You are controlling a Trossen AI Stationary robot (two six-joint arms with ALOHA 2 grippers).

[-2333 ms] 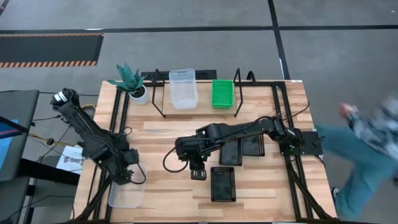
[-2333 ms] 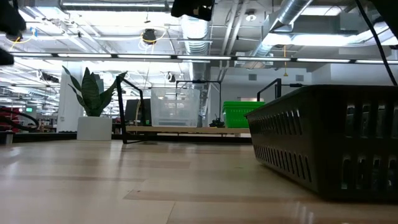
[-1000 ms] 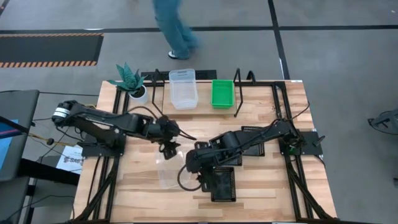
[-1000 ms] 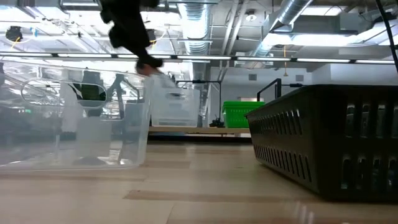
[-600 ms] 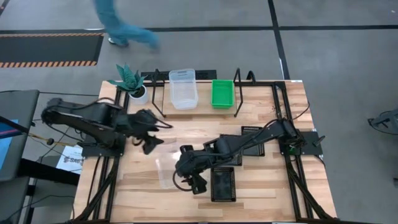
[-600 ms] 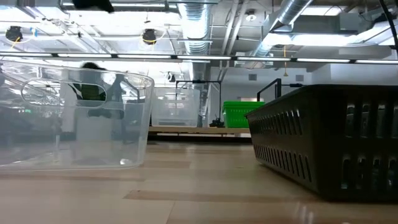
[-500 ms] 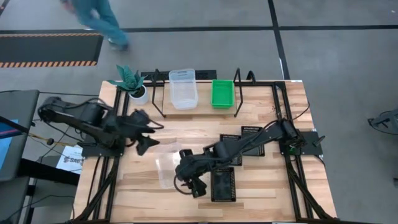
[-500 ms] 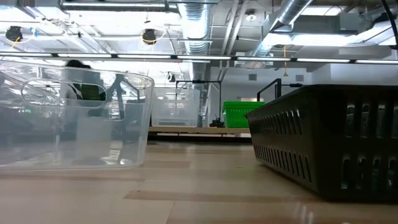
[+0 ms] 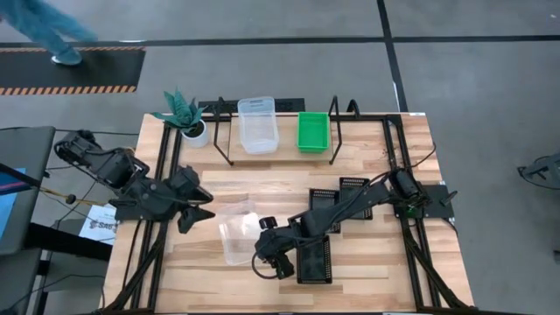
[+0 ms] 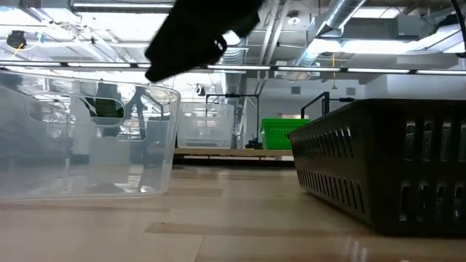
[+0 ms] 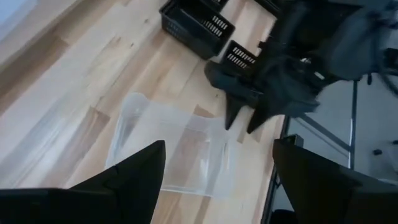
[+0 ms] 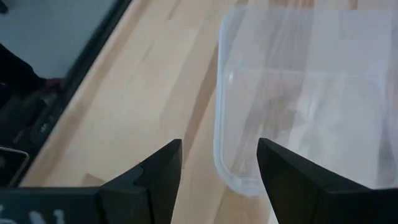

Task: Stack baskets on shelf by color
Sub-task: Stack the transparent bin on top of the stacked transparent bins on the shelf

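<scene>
A clear basket [image 9: 234, 241] stands on its bottom on the wooden table, with nothing holding it. My right gripper [image 9: 262, 260] is open and hangs low at its near right corner. In the right wrist view the basket's rim corner [image 12: 225, 163] lies just ahead of the open fingers of my right gripper [image 12: 219, 180]. My left gripper [image 9: 208, 206] is open, raised and to the left of the basket. On the shelf [image 9: 287, 133] at the far edge rest another clear basket [image 9: 258, 124] and a green basket [image 9: 313, 131].
One black basket [image 9: 315, 260] sits right beside my right gripper, and two more [image 9: 325, 213] [image 9: 354, 194] lie under the right arm. A potted plant [image 9: 184, 114] stands at the far left corner. A person walks on the floor beyond the table.
My left gripper has let go of the clear basket, opened, and drawn back up and toward the table's left edge. The basket stays standing on the table. My right gripper has sunk toward the basket's near right corner and tipped downward.
</scene>
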